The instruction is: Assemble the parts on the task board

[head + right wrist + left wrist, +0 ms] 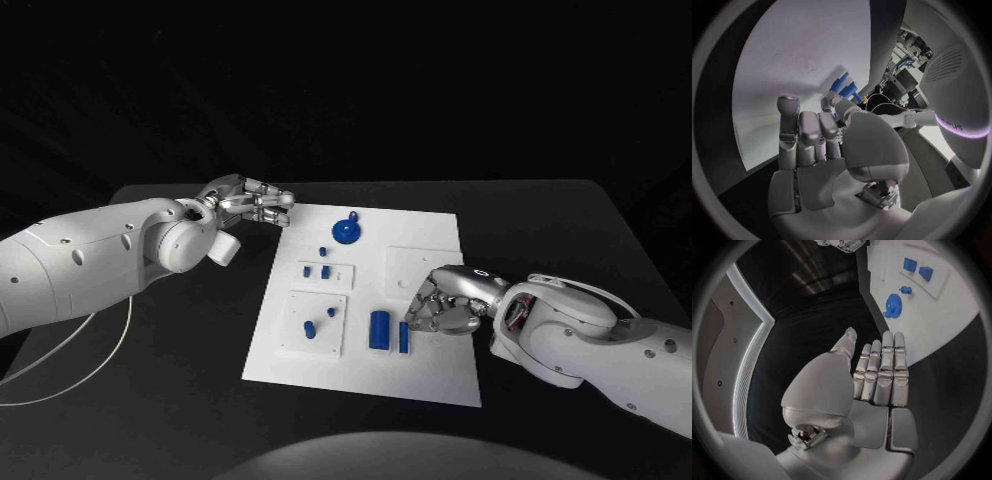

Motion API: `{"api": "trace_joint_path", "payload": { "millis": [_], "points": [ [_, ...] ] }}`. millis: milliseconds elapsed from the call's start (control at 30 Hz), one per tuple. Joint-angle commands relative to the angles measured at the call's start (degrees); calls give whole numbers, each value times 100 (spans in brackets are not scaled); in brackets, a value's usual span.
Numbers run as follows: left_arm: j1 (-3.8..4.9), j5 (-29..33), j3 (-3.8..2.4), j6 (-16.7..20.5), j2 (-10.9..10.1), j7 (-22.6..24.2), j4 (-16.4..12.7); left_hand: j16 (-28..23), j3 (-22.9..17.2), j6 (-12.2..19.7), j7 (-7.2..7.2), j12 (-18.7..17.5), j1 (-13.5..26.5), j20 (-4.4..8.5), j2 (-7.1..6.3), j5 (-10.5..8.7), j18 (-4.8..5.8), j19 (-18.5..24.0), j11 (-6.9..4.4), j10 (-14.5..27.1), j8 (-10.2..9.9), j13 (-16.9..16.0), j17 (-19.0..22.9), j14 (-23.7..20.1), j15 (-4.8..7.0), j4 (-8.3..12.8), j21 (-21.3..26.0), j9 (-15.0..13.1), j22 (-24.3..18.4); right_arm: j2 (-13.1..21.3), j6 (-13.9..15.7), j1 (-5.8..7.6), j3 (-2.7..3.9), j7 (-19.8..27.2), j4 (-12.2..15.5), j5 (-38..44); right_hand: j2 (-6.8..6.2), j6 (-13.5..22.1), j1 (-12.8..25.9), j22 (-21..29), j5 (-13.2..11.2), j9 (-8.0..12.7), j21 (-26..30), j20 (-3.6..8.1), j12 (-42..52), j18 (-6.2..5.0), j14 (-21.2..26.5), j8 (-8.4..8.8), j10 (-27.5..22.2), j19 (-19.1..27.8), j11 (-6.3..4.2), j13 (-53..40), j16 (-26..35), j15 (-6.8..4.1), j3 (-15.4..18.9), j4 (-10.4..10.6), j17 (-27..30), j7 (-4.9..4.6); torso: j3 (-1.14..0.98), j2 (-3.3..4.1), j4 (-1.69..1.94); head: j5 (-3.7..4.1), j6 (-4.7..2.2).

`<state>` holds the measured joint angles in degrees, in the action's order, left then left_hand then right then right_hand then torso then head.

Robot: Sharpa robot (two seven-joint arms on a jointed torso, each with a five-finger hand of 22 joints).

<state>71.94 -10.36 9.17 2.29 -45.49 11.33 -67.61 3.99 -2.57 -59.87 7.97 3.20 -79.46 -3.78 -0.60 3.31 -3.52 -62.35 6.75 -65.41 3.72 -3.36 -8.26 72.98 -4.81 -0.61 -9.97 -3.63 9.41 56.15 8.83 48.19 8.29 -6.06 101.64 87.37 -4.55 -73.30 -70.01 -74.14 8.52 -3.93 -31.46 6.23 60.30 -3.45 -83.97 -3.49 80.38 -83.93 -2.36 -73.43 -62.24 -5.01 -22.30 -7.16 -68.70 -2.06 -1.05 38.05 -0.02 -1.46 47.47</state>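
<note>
The task board [433,240] lies in the middle of the black table [577,215], and two blue cylinders [389,330] rest side by side on its near part, just beside the right hand [447,303]; this hand hovers over the board with fingers curled and a little apart, holding nothing that I can see; I judge it is about to pick a cylinder, so it should come down straight and close slowly, because a round part can roll; the left hand [248,202] waits at the board's far corner near the blue gear [346,231], fingers straight and together, empty.
</note>
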Motion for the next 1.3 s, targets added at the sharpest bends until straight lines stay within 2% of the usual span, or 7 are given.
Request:
{"api": "trace_joint_path", "payload": {
  "millis": [33,267,367,633,933,1100,1300],
  "points": [
    [-8,-8,-2,-42,2,27,-4,-30,-6,40,-4,26,-9,-1,39,-2,28,-18,1,7,-11,-9,-6,-40,8,-9,-25,1,-6,-9,299,-7,-1,29,25,64,-82,33,-1,9,-19,9,17,30,-28,-9,-12,-13,11,-281,-18,3,30,-27,4,72,5,2,-5,3,-4,-6,-5],
    [-8,-8,-1,-37,2,30,-5,-30,-6,40,-4,26,-9,-1,39,-2,28,-18,1,7,-11,-9,-6,-40,8,-9,-25,1,-6,19,386,-7,-1,115,57,-29,-143,50,-19,23,111,10,-5,31,-19,-11,-13,-13,14,-281,-18,-1,27,-29,111,197,1,2,-6,4,-5,-1,6],
    [-8,-8,0,-35,1,29,-5,-30,-6,40,-4,26,-9,-1,39,-2,28,-18,1,7,-11,-9,-6,-40,8,-9,-25,1,-6,27,389,-8,-1,153,74,-75,-127,51,-46,28,150,11,-20,33,-23,-10,-12,-12,13,-281,-19,1,30,-30,214,226,3,5,-7,3,-5,-3,7],
    [-8,-9,0,-38,2,28,-8,-30,-6,40,-4,26,-9,-1,39,-2,28,-18,1,7,-11,-9,-6,-40,8,-9,-25,1,-6,10,217,-8,-1,177,74,-132,-96,32,-74,32,172,8,-24,30,-10,-6,-15,-15,19,-279,-22,-6,20,-29,225,215,-4,11,-1,3,2,4,20],
    [-8,-9,1,-42,-1,28,-13,-30,-6,40,-4,26,-9,-1,39,-2,28,-18,1,7,-11,-9,-6,-40,8,-9,-25,1,-6,-51,-31,-73,-2,136,17,-81,19,-21,-121,24,68,4,-43,25,-6,5,-17,-15,15,-276,-16,-13,17,-22,29,-5,-3,-7,1,2,5,-4,25],
    [-8,-9,1,-41,-9,26,-17,-30,-6,40,-4,26,-9,-1,39,-2,28,-18,1,7,-11,-9,-6,-40,8,-9,-25,1,-6,-82,-83,-112,-2,92,-5,33,55,-63,-60,13,214,-2,-44,20,-10,0,-13,-19,15,-273,-16,-12,22,-17,-137,-199,3,-26,-3,4,4,-11,28],
    [-8,-9,2,-42,-13,23,-20,-29,-5,50,-1,27,-15,-3,38,-2,26,-14,2,12,-12,-9,-6,-40,7,-17,-34,1,-19,-95,-119,-129,-2,57,-13,150,77,-152,13,1,195,-8,-29,28,-20,11,-11,-18,18,-268,-37,-12,27,-25,-320,-389,8,-27,-3,4,-2,-11,33]
  ]
}}
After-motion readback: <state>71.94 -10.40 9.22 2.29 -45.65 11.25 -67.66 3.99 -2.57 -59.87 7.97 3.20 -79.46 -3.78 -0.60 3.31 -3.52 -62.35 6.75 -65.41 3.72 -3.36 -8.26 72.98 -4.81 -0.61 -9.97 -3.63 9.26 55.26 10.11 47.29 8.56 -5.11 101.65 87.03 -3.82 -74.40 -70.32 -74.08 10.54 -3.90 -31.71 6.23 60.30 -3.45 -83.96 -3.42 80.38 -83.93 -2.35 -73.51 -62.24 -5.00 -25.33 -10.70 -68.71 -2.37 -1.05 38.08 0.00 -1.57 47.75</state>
